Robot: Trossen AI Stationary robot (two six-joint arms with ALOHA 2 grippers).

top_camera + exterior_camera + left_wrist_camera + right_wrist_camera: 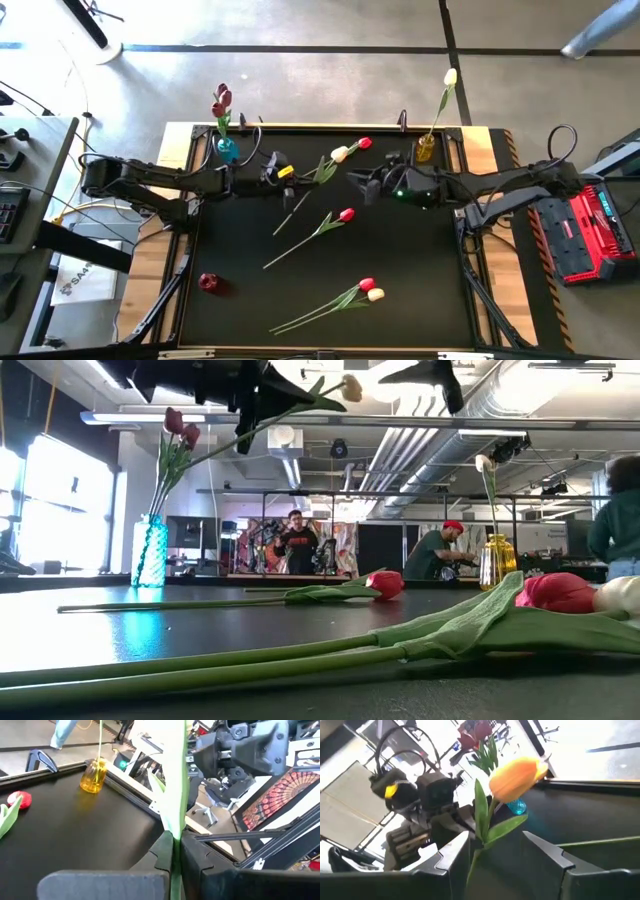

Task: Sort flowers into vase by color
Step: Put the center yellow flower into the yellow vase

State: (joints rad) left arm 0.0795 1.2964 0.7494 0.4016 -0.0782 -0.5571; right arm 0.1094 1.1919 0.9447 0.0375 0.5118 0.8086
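Left gripper (283, 171) pinches cream tulip (340, 154) partway up its stem, upper centre of high view. Right gripper (362, 180) fingers spread short of the stem, not closed. Stem runs lower left to upper right, head toward yellow vase (426, 148). Risk: bad handover, thin stem slipping, flower dropping onto table (400, 270)

- An open industrial-style lab or workshop: exposed ducts (500, 405) and strip lights run across the ceiling.
- Bare concrete floor (320, 80) surrounds the black-topped table (400, 270).
- People (296, 540) work at benches behind it.
- A red equipment case (590, 230) sits beside the table.
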